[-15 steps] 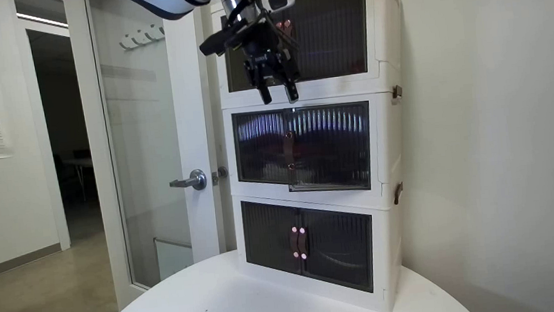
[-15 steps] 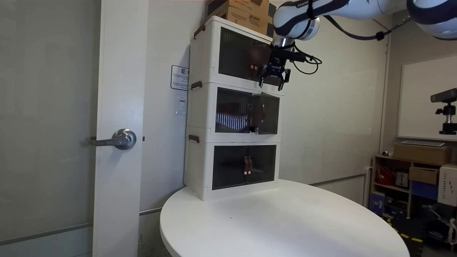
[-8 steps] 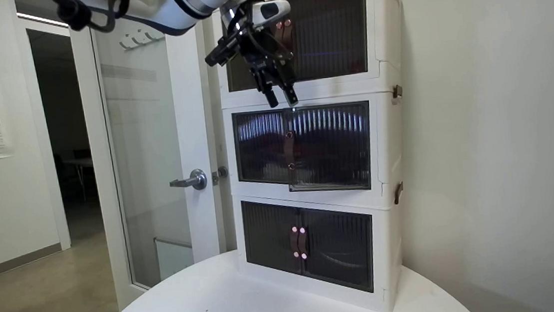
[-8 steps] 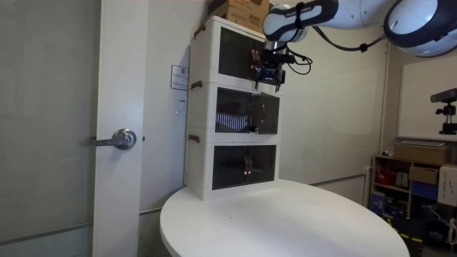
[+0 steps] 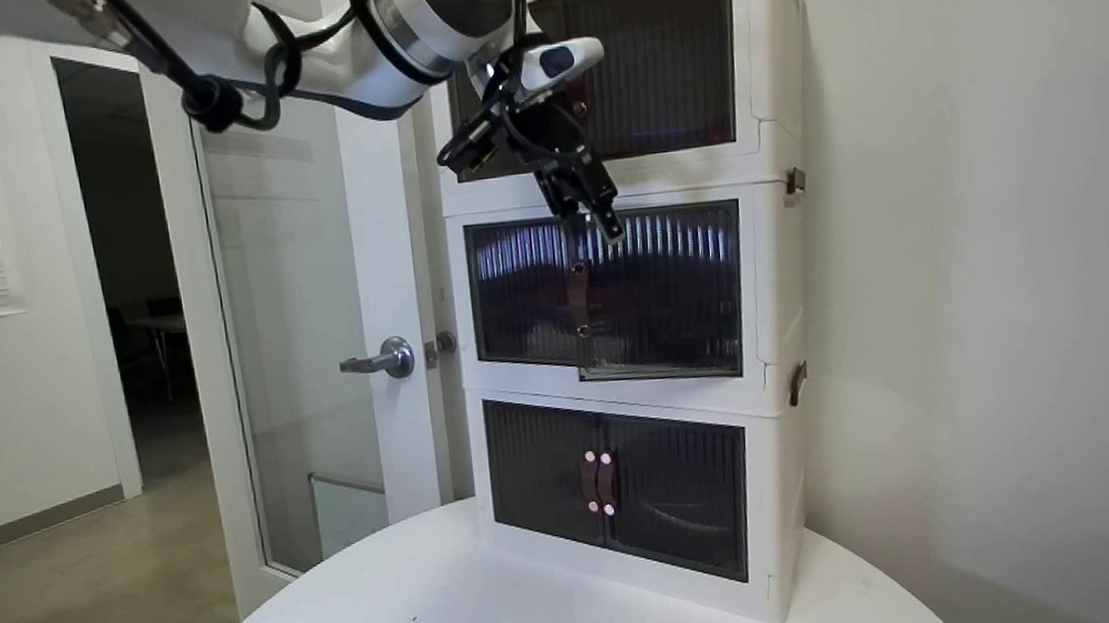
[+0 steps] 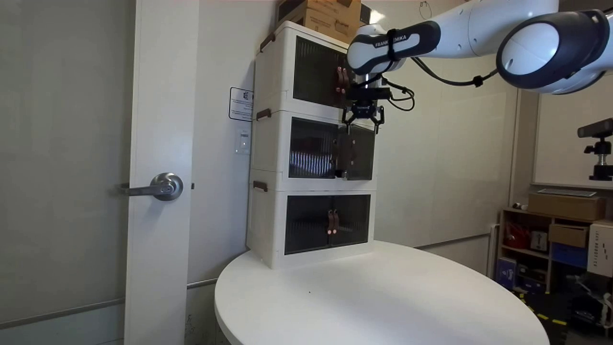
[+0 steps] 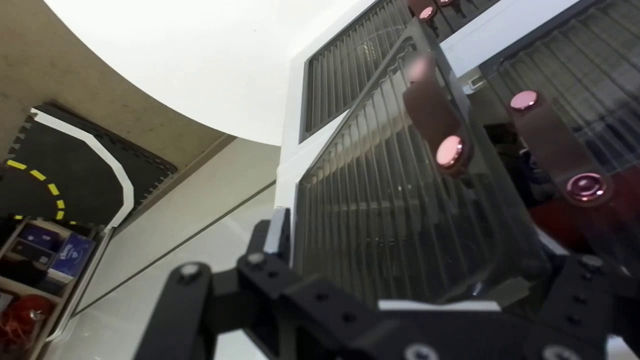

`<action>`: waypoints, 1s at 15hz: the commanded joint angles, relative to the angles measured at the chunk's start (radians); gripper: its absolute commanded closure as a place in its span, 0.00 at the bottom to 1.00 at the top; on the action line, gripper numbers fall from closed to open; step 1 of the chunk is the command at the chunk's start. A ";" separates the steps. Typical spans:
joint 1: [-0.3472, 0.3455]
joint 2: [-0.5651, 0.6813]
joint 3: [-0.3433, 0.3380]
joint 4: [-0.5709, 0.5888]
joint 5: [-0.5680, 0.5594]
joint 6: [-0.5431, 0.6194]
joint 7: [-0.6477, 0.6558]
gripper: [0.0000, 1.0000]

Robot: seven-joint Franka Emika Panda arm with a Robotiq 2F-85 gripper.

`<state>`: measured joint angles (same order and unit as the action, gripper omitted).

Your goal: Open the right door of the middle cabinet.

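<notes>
The middle cabinet (image 5: 775, 282) is the middle white box of a three-tier stack, also in an exterior view (image 6: 267, 143). Its right door (image 5: 668, 291), a dark ribbed see-through panel, stands ajar, swung a little outward; it shows in an exterior view (image 6: 363, 160) and the wrist view (image 7: 380, 200). The door's brown strap handle (image 7: 432, 115) has pink studs. The left door (image 7: 595, 65) is shut, with red things (image 7: 560, 220) visible through the gap. My gripper (image 6: 363, 129) is open and empty, pointing down by the right door's upper part, also in an exterior view (image 5: 595, 228). Contact cannot be told.
The top tier (image 6: 316, 72) and bottom tier (image 6: 306, 223) have shut dark doors. Cardboard boxes (image 6: 330, 21) sit on the stack. The stack stands on a white round table (image 6: 383, 292). A room door's metal handle (image 5: 383, 360) is beside it.
My gripper has moved lower, from in front of the top tier to the upper part of the middle cabinet's right door. It has stayed open. The right door has not visibly moved.
</notes>
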<state>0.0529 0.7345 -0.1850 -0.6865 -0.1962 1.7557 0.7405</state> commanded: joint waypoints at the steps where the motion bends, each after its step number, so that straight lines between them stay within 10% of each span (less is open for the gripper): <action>1: -0.013 0.049 -0.036 0.080 -0.018 -0.052 0.039 0.00; 15: -0.097 -0.025 -0.102 0.034 -0.004 -0.064 -0.044 0.00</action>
<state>-0.0278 0.7275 -0.2826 -0.6415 -0.1970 1.7159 0.7355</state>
